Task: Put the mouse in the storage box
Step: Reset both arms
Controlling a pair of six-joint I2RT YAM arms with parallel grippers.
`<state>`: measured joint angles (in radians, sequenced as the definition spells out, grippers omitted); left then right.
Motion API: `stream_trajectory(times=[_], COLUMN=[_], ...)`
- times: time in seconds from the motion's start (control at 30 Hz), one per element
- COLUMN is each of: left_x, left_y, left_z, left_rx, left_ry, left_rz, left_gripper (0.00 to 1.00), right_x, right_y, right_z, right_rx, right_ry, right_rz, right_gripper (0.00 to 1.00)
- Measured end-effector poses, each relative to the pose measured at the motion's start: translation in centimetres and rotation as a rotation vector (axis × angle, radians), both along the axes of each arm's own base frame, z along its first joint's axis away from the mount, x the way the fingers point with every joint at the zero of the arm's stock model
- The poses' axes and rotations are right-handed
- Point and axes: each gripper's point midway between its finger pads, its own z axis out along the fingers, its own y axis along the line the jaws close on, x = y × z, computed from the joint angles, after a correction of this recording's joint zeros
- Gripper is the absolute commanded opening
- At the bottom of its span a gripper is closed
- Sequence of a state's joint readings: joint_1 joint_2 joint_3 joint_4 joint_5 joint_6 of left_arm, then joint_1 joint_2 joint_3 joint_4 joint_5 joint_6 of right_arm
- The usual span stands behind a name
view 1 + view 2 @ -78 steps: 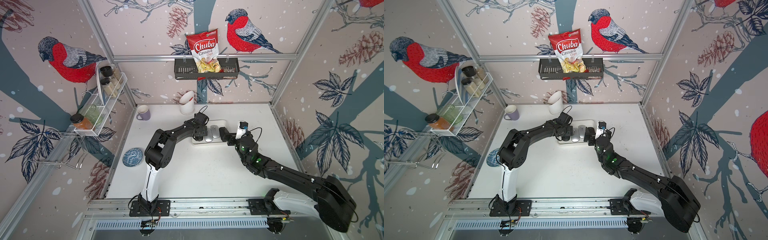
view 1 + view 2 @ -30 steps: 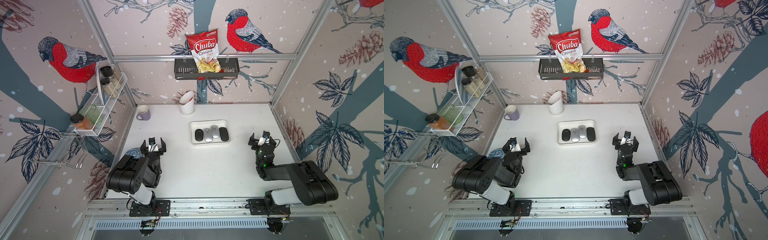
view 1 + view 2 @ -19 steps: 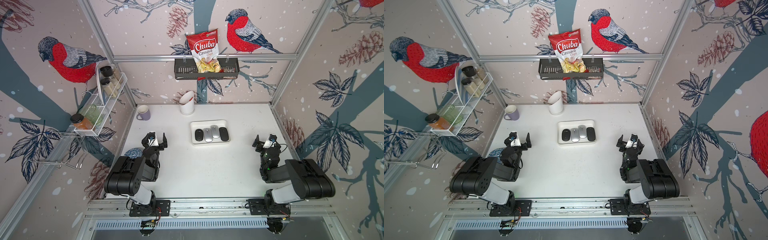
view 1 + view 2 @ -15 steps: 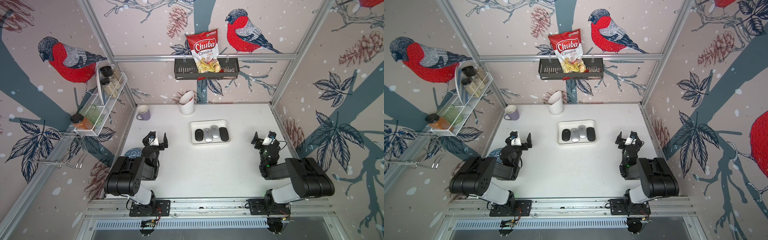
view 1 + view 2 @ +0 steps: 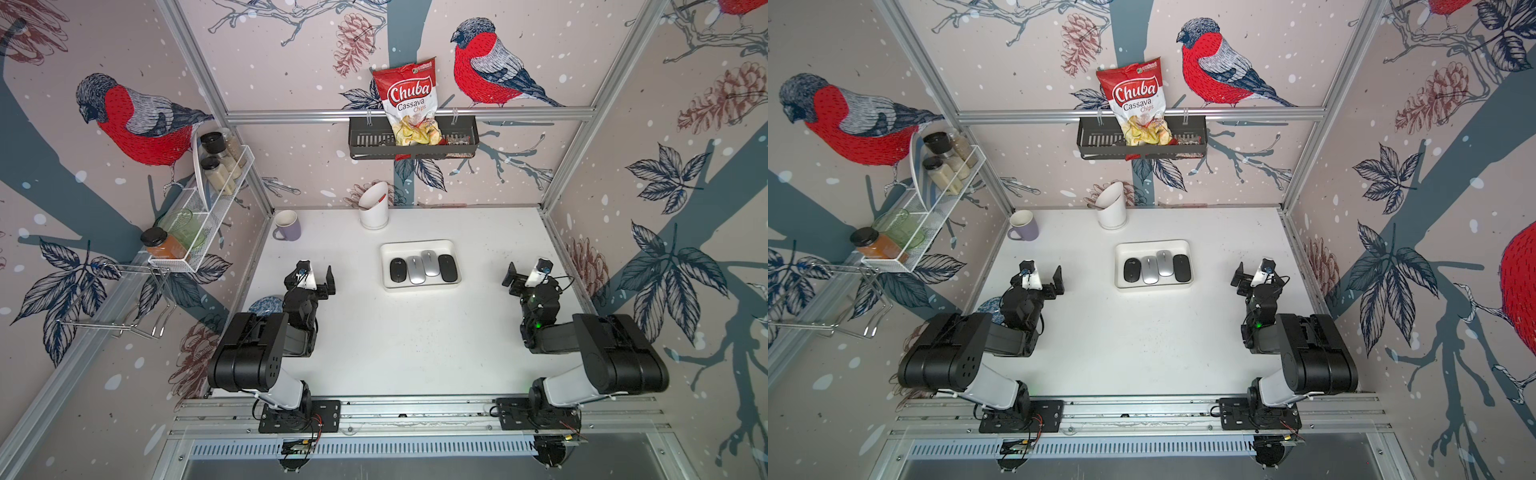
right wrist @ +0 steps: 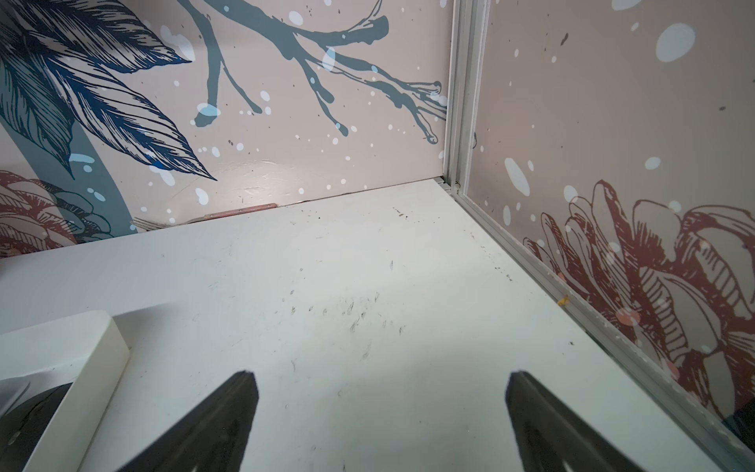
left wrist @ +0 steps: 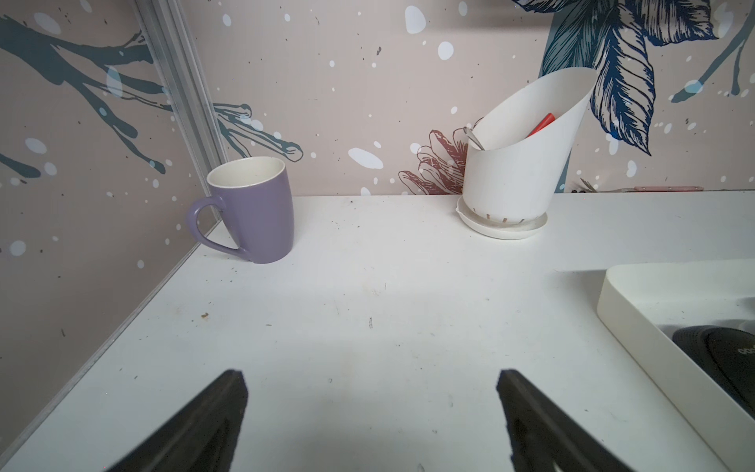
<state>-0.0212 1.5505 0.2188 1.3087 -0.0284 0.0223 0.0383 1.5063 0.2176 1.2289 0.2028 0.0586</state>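
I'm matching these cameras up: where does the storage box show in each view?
Both top views: storage box just below picture centre, seen whole.
Left wrist: one corner only, cut off at the picture's right edge.
Right wrist: one corner only, in the picture's lower left.
Shared landmark: the pink-handled fork, lying farther back than the box.

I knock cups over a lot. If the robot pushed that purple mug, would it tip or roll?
The purple mug stands upright, taller than wide, so a high push could tip it. On its round side it might roll until the handle stops it. It looks like glossy ceramic: probably slippery to grip, and breakable.
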Motion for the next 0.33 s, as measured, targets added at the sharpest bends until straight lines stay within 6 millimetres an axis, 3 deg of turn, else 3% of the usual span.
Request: stream_trajectory(times=[0.33], left_x=[0.03], left_y=[0.01], left_z=[-0.13], left_rx=[-0.007], left_ry=[0.006], left_rz=[0.002], left_gripper=[0.98], right_x=[0.22], right_y=[-0.02], right_z=[-0.02], right_rx=[0.004], right_ry=[0.004], right_rz=[0.013], right_gripper=[1.00])
